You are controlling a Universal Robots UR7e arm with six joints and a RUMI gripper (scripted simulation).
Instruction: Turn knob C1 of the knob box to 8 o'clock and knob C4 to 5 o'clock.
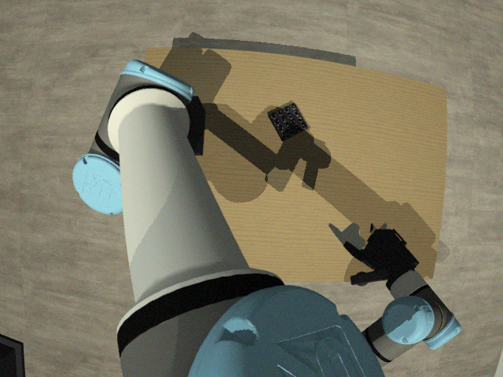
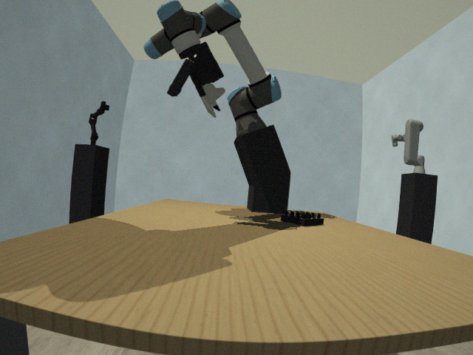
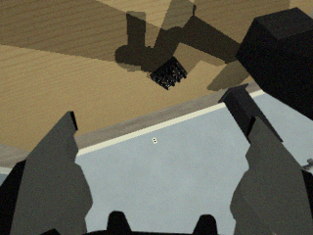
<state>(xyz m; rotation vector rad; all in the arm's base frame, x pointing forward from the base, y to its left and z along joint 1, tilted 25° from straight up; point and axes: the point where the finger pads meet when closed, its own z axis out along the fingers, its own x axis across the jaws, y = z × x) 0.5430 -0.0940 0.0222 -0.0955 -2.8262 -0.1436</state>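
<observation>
On the wooden tabletop [image 1: 386, 141] [image 2: 267, 290] [image 3: 73, 93] sits the box [image 1: 288, 122] [image 2: 301, 219] [image 3: 168, 73], black and squarish, low in body, with short dark knobs standing up from its top in rows. From above it lies turned at a slant to the tabletop's edges, and the arm's shadow falls across part of it and beside it. Small pale glints show among the knobs, but the hour marks, the socket and where each knob points are too small and dark to tell. The pincer [image 1: 355, 251] [image 2: 194, 102] [image 3: 161, 115] is spread fully open, grasping nothing, high and well apart from the box
</observation>
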